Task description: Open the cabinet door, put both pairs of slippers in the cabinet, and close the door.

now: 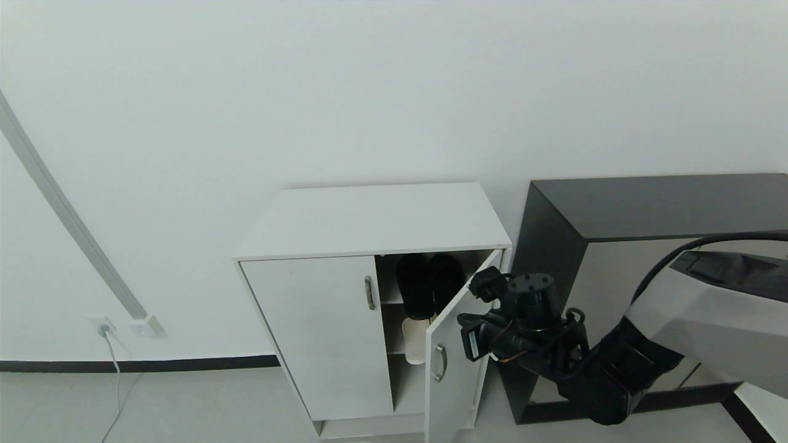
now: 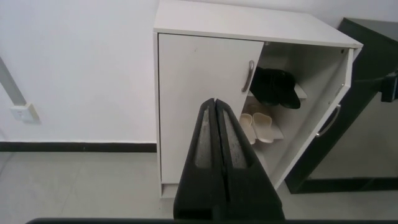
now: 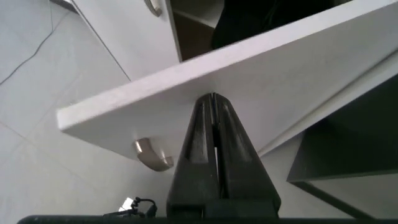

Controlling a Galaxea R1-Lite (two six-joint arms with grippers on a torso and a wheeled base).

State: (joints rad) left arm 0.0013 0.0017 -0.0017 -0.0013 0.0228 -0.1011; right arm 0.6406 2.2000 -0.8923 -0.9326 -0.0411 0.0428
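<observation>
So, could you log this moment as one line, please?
cabinet right door: ajar | black slippers: upper shelf | white slippers: shelf below | right end effector: shut, at door | left end effector: shut, away from door

**Supporting surfaces.** Pale floor point(image 1: 184, 406) bearing a white two-door cabinet point(image 1: 375, 221) set against the wall. Just beside the cabinet, on the robot's right, stands a dark desk point(image 1: 652, 203). A white cable point(image 1: 117, 381) runs from a wall socket down to the floor. The cabinet's right-hand door point(image 1: 452, 363) stands ajar. Inside, the upper shelf point(image 2: 300, 93) carries a pair of black slippers point(image 2: 273, 87) lying side by side. The shelf below point(image 1: 394, 352) carries a pair of cream slippers point(image 2: 261, 126), likewise side by side.
</observation>
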